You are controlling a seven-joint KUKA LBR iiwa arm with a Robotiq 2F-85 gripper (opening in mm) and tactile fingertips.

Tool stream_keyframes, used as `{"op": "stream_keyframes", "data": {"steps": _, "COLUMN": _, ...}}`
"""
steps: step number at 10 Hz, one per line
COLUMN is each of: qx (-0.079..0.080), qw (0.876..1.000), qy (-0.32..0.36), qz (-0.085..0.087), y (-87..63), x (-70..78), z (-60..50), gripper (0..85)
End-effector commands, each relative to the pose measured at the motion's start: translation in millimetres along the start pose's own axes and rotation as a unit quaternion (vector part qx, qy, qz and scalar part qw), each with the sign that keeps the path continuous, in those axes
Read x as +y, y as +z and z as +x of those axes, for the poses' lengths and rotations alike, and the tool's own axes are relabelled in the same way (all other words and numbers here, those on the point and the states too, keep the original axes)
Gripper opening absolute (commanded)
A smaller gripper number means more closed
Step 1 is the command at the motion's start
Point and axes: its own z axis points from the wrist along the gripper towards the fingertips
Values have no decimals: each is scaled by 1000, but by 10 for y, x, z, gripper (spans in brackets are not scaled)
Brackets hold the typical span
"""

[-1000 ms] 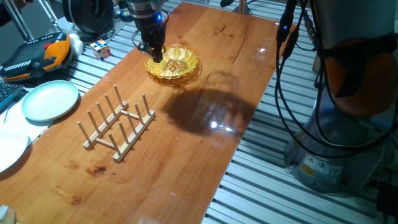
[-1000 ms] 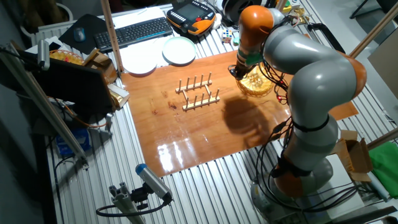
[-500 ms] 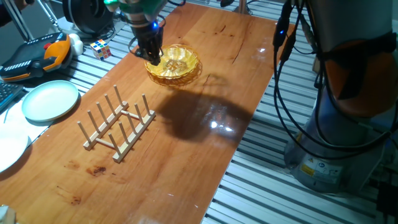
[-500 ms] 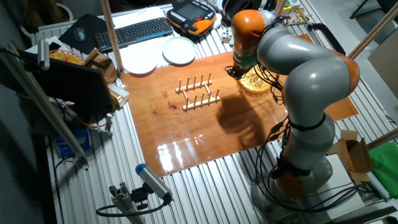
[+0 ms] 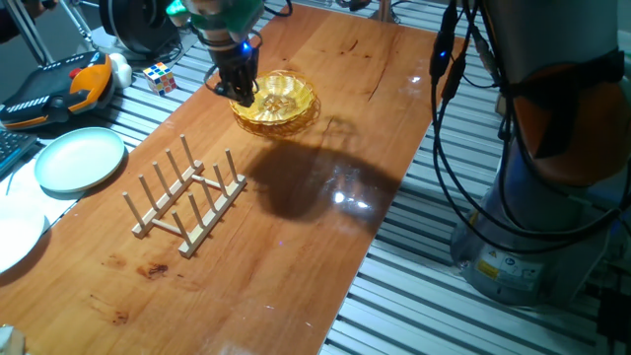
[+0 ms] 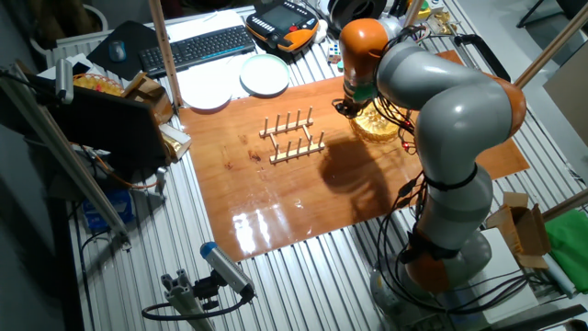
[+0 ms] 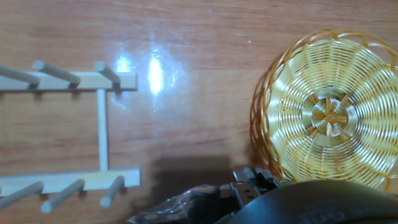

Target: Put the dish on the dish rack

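The amber-yellow ribbed dish (image 5: 276, 99) lies flat on the wooden table at its far end; it also shows in the other fixed view (image 6: 378, 122) and at the right of the hand view (image 7: 329, 115). The light wooden dish rack (image 5: 185, 200) stands nearer on the table, apart from the dish, and shows in the other fixed view (image 6: 292, 136) and at the left of the hand view (image 7: 74, 130). My gripper (image 5: 242, 89) is well above the table near the dish's left side, pointing at the table. Its fingers look close together, but they do not hold the rim.
A pale white-green plate (image 5: 81, 158) lies off the table's left side, with another white plate edge (image 5: 15, 237) nearer. A Rubik's cube (image 5: 161, 77) and an orange-black pendant (image 5: 59, 84) lie at the back left. Cables and the robot base (image 5: 552, 148) stand at the right.
The gripper has shifted slightly left near the dish's left side. The dish and the rack have stayed in place.
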Motion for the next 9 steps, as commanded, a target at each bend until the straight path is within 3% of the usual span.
{"op": "stream_keyframes", "data": {"steps": 1, "qx": -3, "qw": 1000, "qy": 0, "qz": 1, "y": 26, "x": -15, "z": -1, "gripper": 7}}
{"op": "stream_keyframes", "data": {"steps": 2, "qx": -4, "qw": 1000, "qy": 3, "qz": -1, "y": 59, "x": -30, "z": 0, "gripper": 7}}
{"op": "stream_keyframes", "data": {"steps": 6, "qx": -20, "qw": 999, "qy": 11, "qz": 31, "y": 270, "x": -65, "z": -89, "gripper": 7}}
{"op": "stream_keyframes", "data": {"steps": 9, "qx": -12, "qw": 999, "qy": 17, "qz": 41, "y": 369, "x": -106, "z": -140, "gripper": 7}}
